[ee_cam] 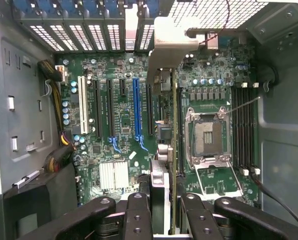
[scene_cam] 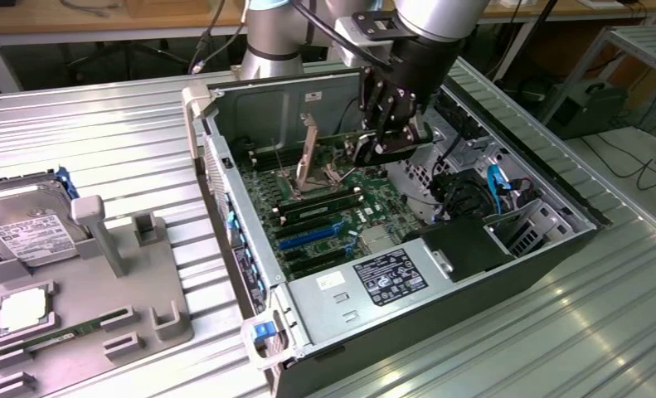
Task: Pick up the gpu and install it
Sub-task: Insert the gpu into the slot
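In the exterior view, the end effector (scene_cam: 389,143) reaches down into the open computer case (scene_cam: 549,249), which lies on the ribbed metal counter (scene_cam: 106,141). It is clamped on the gpu (scene_cam: 308,134). The card stands on edge and runs out from the fingers to its upright metal bracket, close to the rear wall of the case. The motherboard (scene_cam: 339,207) sits directly beneath the end effector. The likely trouble here is the bracket catching on that rear wall, which would tip the card in the grip. How far the card stands off the board cannot be judged from this angle.

In the wrist view, the fingers (ee_cam: 138,215) press on both flat faces of the gpu (ee_cam: 168,50), and the end effector (ee_cam: 164,202) holds it edge-on. The card stretches straight away from the end effector to the silvery bracket at its far end. The blue slot (ee_cam: 135,107) lies to one side of it and the processor socket (ee_cam: 208,135) lies close on the other. If the card's edge is not lined up with a slot, pressing it down could drive it onto the board or the socket frame. The thin card could also slip or twist between the pads.
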Action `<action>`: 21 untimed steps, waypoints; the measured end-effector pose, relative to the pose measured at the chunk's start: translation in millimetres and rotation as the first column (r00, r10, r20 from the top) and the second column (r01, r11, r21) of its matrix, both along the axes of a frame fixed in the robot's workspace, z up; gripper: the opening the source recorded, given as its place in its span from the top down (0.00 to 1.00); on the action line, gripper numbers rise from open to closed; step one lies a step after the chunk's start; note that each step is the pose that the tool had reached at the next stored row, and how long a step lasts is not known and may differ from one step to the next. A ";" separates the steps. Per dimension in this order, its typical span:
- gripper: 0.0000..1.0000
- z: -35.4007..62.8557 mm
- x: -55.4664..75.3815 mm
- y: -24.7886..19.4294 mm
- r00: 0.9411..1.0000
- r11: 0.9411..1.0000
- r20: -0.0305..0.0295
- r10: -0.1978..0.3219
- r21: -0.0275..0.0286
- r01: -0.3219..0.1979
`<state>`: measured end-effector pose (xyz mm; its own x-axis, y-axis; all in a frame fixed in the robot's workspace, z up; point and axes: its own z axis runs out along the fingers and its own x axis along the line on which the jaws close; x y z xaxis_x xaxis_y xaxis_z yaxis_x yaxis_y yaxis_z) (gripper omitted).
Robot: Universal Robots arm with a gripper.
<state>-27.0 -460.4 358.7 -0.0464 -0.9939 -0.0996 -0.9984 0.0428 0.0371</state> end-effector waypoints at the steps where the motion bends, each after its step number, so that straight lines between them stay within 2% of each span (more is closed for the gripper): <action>1: 0.72 -0.4 0.0 0.0 1.000 1.000 0.000 0.000 0.000 0.000; 21: 0.72 -8.8 0.0 0.0 1.000 1.000 0.000 0.000 0.000 0.000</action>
<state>-26.9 -460.4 349.9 -0.0462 -0.9940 -0.0996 -0.9984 0.0427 0.0371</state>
